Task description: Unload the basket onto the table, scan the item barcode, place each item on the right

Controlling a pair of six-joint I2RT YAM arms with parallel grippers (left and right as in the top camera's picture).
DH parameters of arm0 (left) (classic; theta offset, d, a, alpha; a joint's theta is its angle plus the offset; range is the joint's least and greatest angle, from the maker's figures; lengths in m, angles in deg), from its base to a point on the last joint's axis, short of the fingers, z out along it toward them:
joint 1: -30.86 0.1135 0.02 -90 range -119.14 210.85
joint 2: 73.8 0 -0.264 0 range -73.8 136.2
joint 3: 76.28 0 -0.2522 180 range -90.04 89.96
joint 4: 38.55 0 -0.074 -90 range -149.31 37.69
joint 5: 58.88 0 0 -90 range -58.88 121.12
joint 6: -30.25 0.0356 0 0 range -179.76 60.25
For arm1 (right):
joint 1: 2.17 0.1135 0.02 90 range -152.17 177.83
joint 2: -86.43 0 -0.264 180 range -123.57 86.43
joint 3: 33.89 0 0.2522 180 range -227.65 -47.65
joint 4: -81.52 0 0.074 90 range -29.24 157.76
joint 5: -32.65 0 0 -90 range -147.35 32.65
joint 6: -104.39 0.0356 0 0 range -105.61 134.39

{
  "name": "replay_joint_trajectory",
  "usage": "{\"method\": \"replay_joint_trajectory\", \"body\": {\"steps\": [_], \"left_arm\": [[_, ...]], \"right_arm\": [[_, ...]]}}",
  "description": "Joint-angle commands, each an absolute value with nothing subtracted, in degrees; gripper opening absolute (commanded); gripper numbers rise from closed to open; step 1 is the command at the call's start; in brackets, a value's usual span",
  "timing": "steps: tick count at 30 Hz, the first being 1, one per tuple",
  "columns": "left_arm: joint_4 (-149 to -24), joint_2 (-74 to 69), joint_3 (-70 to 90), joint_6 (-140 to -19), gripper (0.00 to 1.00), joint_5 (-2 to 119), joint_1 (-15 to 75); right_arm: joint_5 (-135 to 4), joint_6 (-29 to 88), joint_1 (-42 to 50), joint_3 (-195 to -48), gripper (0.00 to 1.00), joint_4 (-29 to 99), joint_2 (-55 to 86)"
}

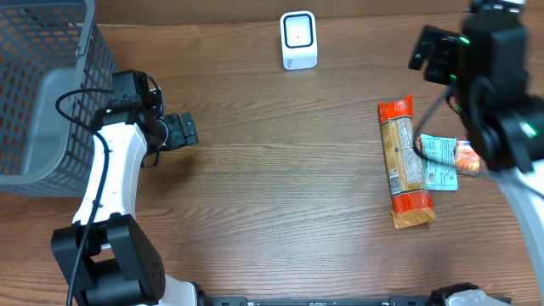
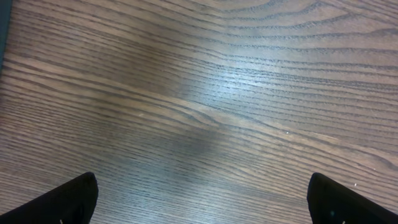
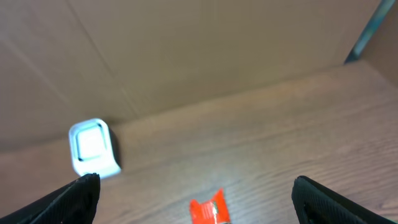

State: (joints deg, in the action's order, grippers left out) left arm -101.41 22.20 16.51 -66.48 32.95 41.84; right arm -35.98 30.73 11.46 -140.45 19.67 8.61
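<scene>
Wood-grain desk (image 1: 280, 204) carries a long packet (image 1: 405, 163), probably light, soft and slippery, best pinched across its middle; left fingers (image 2: 65, 204) and right fingers (image 3: 62, 204) stand apart, empty.

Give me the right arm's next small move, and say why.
Probably lower the right gripper toward the orange packet: its jaws stand open and empty, the packet lies flat and ungripped on that arm's side, and the scanner sits apart at the back.

My left arm (image 1: 109, 170) white-shelled, black joints, 1 looping black cable (image 1: 59, 107), my right arm (image 1: 497, 76) black, several green lights (image 1: 529, 129)
</scene>
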Motion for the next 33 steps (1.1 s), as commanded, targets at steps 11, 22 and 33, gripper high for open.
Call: {"method": "replay_joint_trajectory", "body": {"steps": [11,22,33], "left_arm": [[-101.37,21.94,15.87,-66.63,1.00,32.60,41.71],[-101.37,21.94,15.87,-66.63,1.00,32.60,41.71],[-101.37,21.94,15.87,-66.63,1.00,32.60,41.71]], "right_arm": [[-34.54,30.42,11.46,-140.71,1.00,12.83,33.77],[-35.15,30.49,11.46,-137.78,1.00,4.28,42.97],[-37.93,30.40,8.31,-104.99,1.00,28.34,68.37]]}}
